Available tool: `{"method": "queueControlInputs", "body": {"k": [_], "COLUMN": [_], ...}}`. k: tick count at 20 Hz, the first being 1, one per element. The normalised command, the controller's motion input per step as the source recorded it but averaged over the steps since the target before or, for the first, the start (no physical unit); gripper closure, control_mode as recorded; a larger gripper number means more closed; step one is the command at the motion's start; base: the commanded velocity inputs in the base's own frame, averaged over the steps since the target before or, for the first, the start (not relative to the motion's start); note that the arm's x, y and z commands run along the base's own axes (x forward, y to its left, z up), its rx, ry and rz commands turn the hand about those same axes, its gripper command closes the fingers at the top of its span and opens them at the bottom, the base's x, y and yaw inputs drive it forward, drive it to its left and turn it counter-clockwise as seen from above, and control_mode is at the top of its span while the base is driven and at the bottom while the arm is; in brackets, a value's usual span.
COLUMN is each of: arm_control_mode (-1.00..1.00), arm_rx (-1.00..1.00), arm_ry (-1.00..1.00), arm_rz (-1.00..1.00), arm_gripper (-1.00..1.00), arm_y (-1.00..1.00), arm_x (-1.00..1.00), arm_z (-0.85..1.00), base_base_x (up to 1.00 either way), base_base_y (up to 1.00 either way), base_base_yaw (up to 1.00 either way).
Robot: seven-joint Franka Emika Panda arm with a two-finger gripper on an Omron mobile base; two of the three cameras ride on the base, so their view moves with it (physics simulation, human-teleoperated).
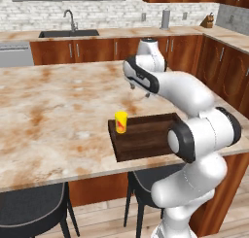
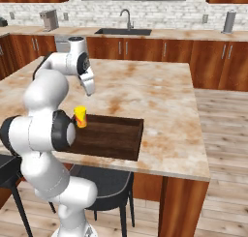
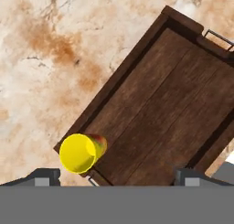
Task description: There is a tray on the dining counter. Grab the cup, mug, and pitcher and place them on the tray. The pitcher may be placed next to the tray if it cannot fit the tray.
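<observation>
Left base view: the yellow cup (image 1: 121,122) stands upright at frame center, in the left corner of the tray (image 1: 146,137) on the dining counter (image 1: 53,110). Right base view: the cup (image 2: 80,116) sits left of center. Hand view: the gripper (image 3: 116,175) at the bottom has its jaws spread wide, grasping nothing, cup (image 3: 81,152) at lower left.
</observation>
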Motion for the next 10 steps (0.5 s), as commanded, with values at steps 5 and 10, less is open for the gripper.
{"method": "queueControlInputs", "body": {"k": [5,10], "arm_control_mode": [-1.00,-1.00], "arm_rx": [0.07,0.02], "arm_ry": [-0.06,-0.12], "arm_rz": [-0.21,-0.09], "arm_gripper": [-1.00,-1.00], "arm_y": [-0.69,-0.74], "arm_x": [-0.79,-0.98], "arm_z": [0.66,0.39], "base_base_x": [0.00,0.00], "base_base_y": [0.00,0.00], "base_base_yaw": [0.00,0.00]}}
